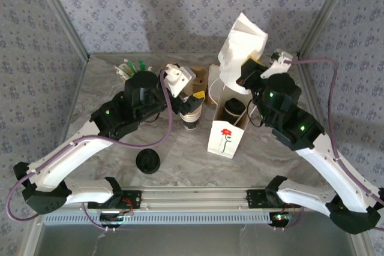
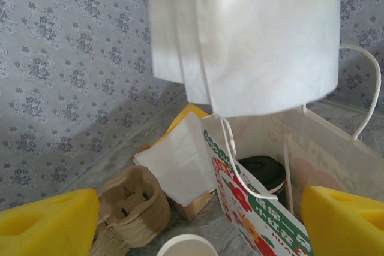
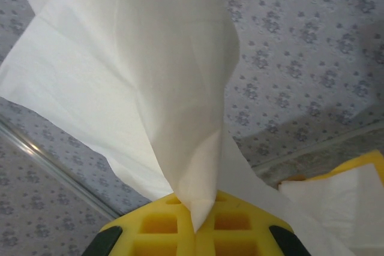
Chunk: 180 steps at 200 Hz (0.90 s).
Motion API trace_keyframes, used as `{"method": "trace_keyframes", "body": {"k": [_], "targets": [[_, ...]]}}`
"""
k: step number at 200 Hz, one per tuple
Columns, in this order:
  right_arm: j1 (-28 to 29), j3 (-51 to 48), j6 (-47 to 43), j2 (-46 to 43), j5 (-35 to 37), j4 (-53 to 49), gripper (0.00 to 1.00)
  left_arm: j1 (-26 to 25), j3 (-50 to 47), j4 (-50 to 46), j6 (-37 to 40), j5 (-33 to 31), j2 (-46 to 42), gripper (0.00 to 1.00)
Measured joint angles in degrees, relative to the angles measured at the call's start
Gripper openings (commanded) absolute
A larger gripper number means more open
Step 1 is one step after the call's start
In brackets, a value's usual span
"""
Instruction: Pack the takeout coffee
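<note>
Right tool [image 3: 195, 223] pinches napkin [image 3: 138, 88] above the open-rimmed bag [image 1: 225, 137] holding coffee [image 1: 234, 110]

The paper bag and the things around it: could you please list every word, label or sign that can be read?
Paper bag: green and red printed characters, too blurred to read.
Its end panel: a red flower drawing, no words.
White napkin: blank.
</note>
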Motion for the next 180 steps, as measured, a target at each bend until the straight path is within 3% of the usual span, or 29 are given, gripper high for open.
{"method": "trace_keyframes", "body": {"k": [100, 180], "targets": [[1.4, -13.6, 4.9, -5.0, 6.4, 4.2, 0.00, 0.0, -0.8, 0.0, -0.7, 0.0, 0.0, 0.87], [5.7, -15.0, 6.7, -8.8, 11.1, 3.7, 0.00, 0.0, -0.9, 0.0, -0.7, 0.0, 0.0, 0.87]]}}
